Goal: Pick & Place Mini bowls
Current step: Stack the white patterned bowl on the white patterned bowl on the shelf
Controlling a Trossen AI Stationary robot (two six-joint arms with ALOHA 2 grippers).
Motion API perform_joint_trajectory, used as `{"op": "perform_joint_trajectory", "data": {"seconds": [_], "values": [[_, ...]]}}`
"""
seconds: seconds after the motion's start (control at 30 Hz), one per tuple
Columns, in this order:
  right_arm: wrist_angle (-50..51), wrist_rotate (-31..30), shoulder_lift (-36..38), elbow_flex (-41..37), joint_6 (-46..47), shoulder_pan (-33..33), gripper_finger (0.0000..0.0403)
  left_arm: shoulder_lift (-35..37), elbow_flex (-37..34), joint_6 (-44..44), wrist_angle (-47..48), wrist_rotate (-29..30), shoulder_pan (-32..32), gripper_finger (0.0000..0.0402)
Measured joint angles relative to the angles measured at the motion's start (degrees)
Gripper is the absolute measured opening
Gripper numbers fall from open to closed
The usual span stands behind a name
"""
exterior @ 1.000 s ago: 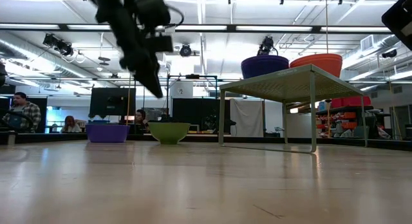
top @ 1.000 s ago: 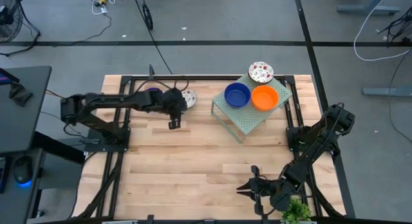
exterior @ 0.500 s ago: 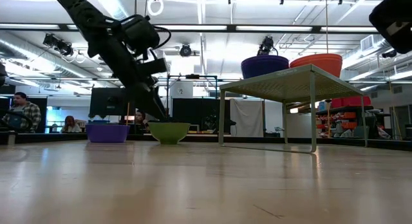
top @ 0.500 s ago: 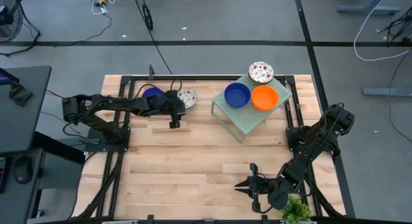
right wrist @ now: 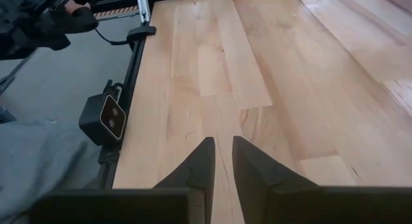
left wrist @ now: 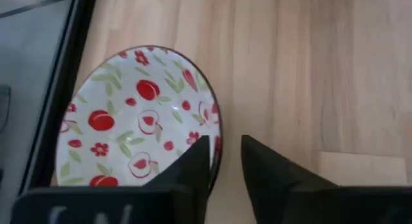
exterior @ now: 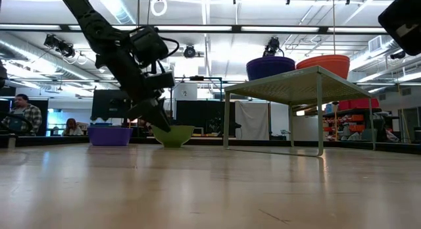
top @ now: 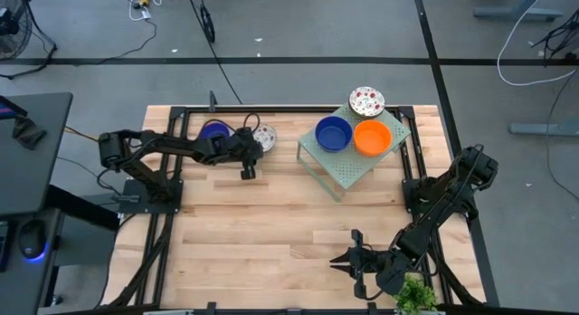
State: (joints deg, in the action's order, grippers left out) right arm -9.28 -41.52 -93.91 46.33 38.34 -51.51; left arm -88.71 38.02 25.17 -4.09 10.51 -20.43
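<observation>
A white mini bowl with red speckles [top: 263, 137] [left wrist: 138, 130] rests on its base on the table's far left part; in the low view its outside looks green [exterior: 173, 135]. A dark blue bowl [top: 214, 128] sits just left of it. My left gripper [top: 253, 148] [exterior: 163, 126] [left wrist: 225, 147] is low over the speckled bowl, narrowly open, one finger inside the rim and one outside. A blue bowl [top: 333, 132], an orange bowl [top: 372, 137] and another speckled bowl [top: 366, 101] stand on the pale green rack [top: 348, 168]. My right gripper [top: 340, 261] [right wrist: 222, 147] waits shut near the table's near edge. My left gripper comes from above, slanting down, with its fingers astride the speckled bowl's rim [left wrist: 217, 137] on the side away from the table frame. Whether the fingers [left wrist: 196, 161] touch the rim I cannot tell. The bowl sits level on the table.
The rack stands on thin legs [exterior: 320, 117] at the table's far right. A black frame [top: 271, 108] runs along the table's far edge, close behind the bowls. Bare wood [top: 271, 224] spans the middle and near part. People sit in the room behind [exterior: 23, 114].
My left gripper has come down from well above the table toward the speckled bowl, and its fingertips now reach the bowl's rim. The bowls have stayed where they were.
</observation>
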Motion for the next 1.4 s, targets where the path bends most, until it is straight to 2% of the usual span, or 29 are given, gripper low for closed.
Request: {"op": "perform_joint_trajectory", "data": {"seconds": [0.23,0.43,0.57,0.7,0.8,0.9,1.07,1.23,1.4], "values": [[0.02,0.06,0.0,0.0,0.16,0.0,0.0058,0.0,0.01,0.38,-0.21,-0.89,-0.08,0.0015],[-0.05,0.02,0.0,0.0,-0.03,0.0,0.0058,0.4,0.09,-0.35,0.48,-2.34,4.29,0.0012],[-0.37,0.0,0.0,0.0,-0.18,0.06,0.0058,2.58,0.09,-3.88,2.53,-5.19,10.7,0.001],[-3.91,-0.02,-0.01,0.0,-2.47,0.26,0.0058,5.39,0.07,-10.11,2.1,-13.93,19.3,0.001],[-11.47,-0.04,-1.15,0.02,-7.62,0.5,0.0058,6.1,0.13,-14.27,0.94,-19.76,26.27,0.0008],[-21.89,0.97,-3.63,0.02,-14.81,1.62,0.0058,6.1,0.26,-17.28,-3.11,-21.92,33.12,0.0008],[-31.31,8.64,-5.7,0.02,-18.92,6.47,0.0069,6.1,0.39,-17.71,-10.59,-21.74,42.95,0.001],[-31.32,15.53,-5.7,1.39,-22.4,10.77,0.0108,6.1,0.44,-16.91,-18.18,-20.7,49.26,0.0008],[-27.78,23.14,-5.7,5.86,-28.68,13.7,0.015,6.1,0.44,-15.38,-21.54,-20.59,51.86,0.0012]]}}
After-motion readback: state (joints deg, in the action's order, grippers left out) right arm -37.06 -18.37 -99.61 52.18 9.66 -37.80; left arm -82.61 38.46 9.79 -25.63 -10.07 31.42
